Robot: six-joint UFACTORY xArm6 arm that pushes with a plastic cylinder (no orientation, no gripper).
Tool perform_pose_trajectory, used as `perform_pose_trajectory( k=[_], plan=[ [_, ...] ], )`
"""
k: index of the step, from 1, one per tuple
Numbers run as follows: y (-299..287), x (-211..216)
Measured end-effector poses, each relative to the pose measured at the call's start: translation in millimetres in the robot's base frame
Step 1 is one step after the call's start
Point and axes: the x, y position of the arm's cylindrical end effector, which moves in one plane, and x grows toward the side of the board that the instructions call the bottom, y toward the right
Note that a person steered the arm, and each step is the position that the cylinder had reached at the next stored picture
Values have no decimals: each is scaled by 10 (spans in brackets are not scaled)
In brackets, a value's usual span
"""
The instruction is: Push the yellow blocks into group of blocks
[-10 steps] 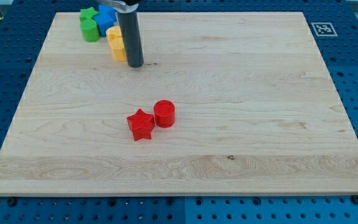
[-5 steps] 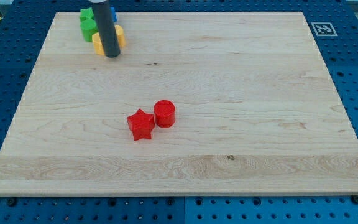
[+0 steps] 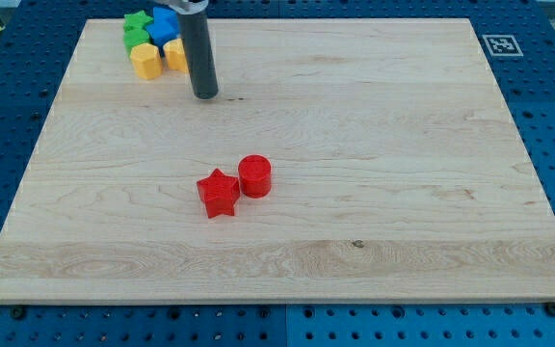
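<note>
Two yellow blocks [image 3: 145, 61] [image 3: 175, 54] are sitting side by side near the desk's [image 3: 374, 116] top-left corner, touching a green star [image 3: 137, 21], a second green block [image 3: 137, 38] and a blue block [image 3: 165, 25]. My tip [image 3: 205, 96] is resting just below and right of them, apart, holding nothing. Well apart, mid-desk, a red star [image 3: 218, 194] is touching a red cylinder [image 3: 254, 176].

2 yellow blocks [image 3: 145, 61] [image 3: 175, 54] touch the green-and-blue cluster [image 3: 147, 27], top left.

My tip [image 3: 205, 95] stands just right of two yellow blocks [image 3: 158, 58] (top-left cluster).
</note>
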Motion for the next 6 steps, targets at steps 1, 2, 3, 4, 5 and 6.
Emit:
perform_pose_trajectory(
  k=[1,2,3,4,5,6],
  plan=[
    [307,5],
    [580,-85],
    [795,-391],
    [835,-418],
    [1430,-108],
    [1544,30]
  ],
)
